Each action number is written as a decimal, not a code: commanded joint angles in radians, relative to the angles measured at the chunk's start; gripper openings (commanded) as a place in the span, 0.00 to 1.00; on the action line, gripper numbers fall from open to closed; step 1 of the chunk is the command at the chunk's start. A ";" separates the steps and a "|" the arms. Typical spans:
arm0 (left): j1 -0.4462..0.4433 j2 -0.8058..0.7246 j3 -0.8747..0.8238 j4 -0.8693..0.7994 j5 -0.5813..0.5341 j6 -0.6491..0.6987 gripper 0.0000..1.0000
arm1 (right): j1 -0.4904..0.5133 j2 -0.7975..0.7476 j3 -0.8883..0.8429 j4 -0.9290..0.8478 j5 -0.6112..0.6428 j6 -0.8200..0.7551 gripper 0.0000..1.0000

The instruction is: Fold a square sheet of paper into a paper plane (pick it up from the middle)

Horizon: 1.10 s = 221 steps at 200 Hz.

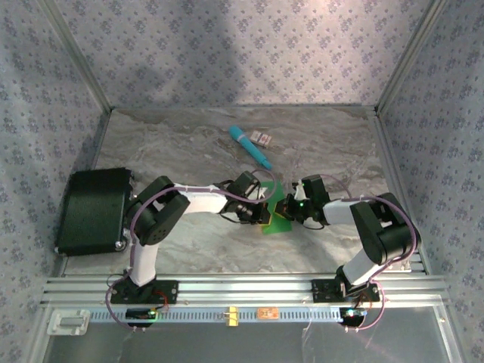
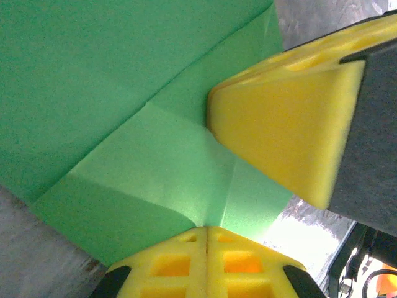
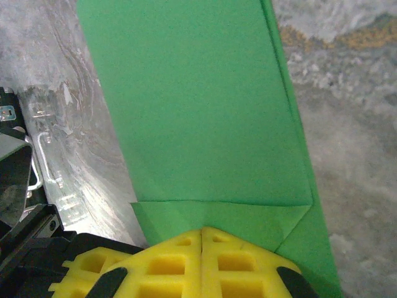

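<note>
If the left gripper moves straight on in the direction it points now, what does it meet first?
Probably the folded green sheet of paper, which lies directly ahead of the shut left gripper. The right gripper sits just beside that line; depth is unclear.

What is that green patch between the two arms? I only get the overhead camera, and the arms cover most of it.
Observer: It is green paper, already folded. The right wrist view shows layered edges and a turned-in corner just ahead of the right gripper, which is shut.
Operator: And the left claw?
Observer: The left gripper is shut too. Its yellow tips sit where several creases meet, with a finger of the right gripper close opposite.
</note>
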 commanded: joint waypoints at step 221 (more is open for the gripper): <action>-0.005 -0.008 -0.055 -0.099 -0.091 0.032 0.00 | -0.178 0.054 0.088 -0.081 0.031 -0.055 0.00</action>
